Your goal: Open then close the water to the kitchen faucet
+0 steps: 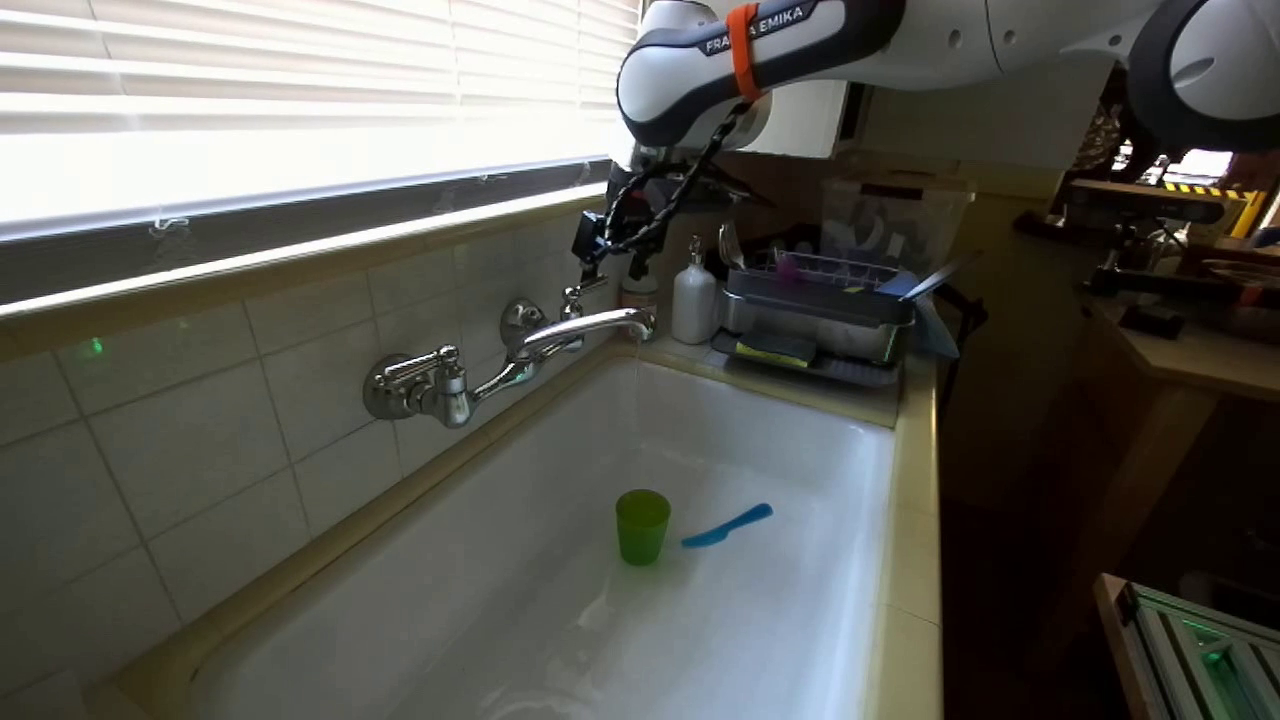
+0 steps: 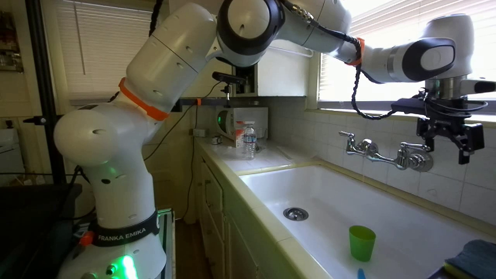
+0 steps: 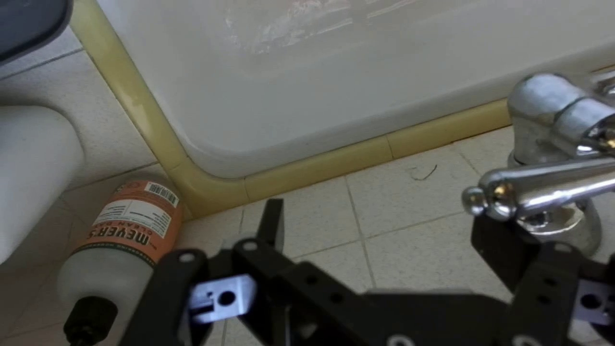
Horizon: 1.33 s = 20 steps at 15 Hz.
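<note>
Spread wide and right up at the lens in the wrist view, it's the black 2-fingered end effector [image 3: 382, 225], released, fingers [image 3: 502, 247] well apart with tile showing between. And 1 of them is just beside a lever handle [image 3: 557, 188] of the shiny chrome bridge-style faucet [image 1: 540, 338]; touching or not, I can't tell! That faucet juts from the white tiled wall [image 1: 180, 440], 2 handles with 1 curved spout [image 1: 610, 320] between, a thin pale line under the spout too faint to call.

Straight down below the faucet, the glossy white sink [image 1: 770, 620]. Out in front of the faucet, on the sink floor, 1 tapered green cup [image 1: 642, 530] stands upright, and farther out from the faucet, 1 blue knife-shaped utensil [image 1: 728, 527] lies flat! Past the faucet's end away from the end effector, in an exterior view, the round metal drain [image 2: 295, 214], and farther off that way, 1 clear plastic bottle [image 2: 250, 141] upright on the pale tiled worktop [image 2: 267, 163]. Off the faucet's opposite end, 1 orange-labelled, black-capped bottle [image 3: 139, 230], 1 white pump bottle [image 1: 694, 305], and farther out, the grey dish rack [image 1: 815, 300]. Above the faucet, bright white blinds [image 1: 300, 80]!
</note>
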Available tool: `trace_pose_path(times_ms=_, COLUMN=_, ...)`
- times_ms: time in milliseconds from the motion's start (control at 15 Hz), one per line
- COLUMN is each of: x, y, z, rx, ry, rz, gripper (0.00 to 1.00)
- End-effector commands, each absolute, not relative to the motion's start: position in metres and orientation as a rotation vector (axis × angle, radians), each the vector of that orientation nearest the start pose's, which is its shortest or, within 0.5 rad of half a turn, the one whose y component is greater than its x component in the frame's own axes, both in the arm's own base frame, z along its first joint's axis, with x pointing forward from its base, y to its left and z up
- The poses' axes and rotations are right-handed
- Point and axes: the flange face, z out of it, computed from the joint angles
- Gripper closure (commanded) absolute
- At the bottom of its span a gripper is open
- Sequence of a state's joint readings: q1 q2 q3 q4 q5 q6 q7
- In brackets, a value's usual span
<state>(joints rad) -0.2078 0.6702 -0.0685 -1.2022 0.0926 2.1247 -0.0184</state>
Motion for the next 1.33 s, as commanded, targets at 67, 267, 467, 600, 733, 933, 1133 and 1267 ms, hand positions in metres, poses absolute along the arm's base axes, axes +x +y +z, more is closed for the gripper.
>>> trace_pose_path(times_ms=67, x=0.7274, y=-0.1898, z=0.4099, rx=-3.116, ry=0.437, rz=-0.281, gripper=0.0)
trace_pose_path(times_ms=267, x=0.7273, y=-0.1896, z=0.4097, rx=-3.121, ry=0.44, rz=-0.278, gripper=0.0)
trace_pose_path(times_ms=467, x=0.7267, y=-0.1892, z=0.4101, rx=-3.125, ry=0.44, rz=-0.272, gripper=0.0)
trace_pose_path(times_ms=600, x=0.7261, y=-0.1893, z=0.4102, rx=-3.129, ry=0.444, rz=-0.263, gripper=0.0)
trace_pose_path(times_ms=733, x=0.7257, y=-0.1893, z=0.4104, rx=-3.131, ry=0.448, rz=-0.258, gripper=0.0)
trace_pose_path(times_ms=933, x=0.7253, y=-0.1895, z=0.4103, rx=-3.138, ry=0.459, rz=-0.249, gripper=0.0)
trace_pose_path(times_ms=1133, x=0.7245, y=-0.1896, z=0.4105, rx=-3.143, ry=0.464, rz=-0.238, gripper=0.0)
trace_pose_path(times_ms=1267, x=0.7236, y=-0.1898, z=0.4108, rx=-3.147, ry=0.47, rz=-0.228, gripper=0.0)
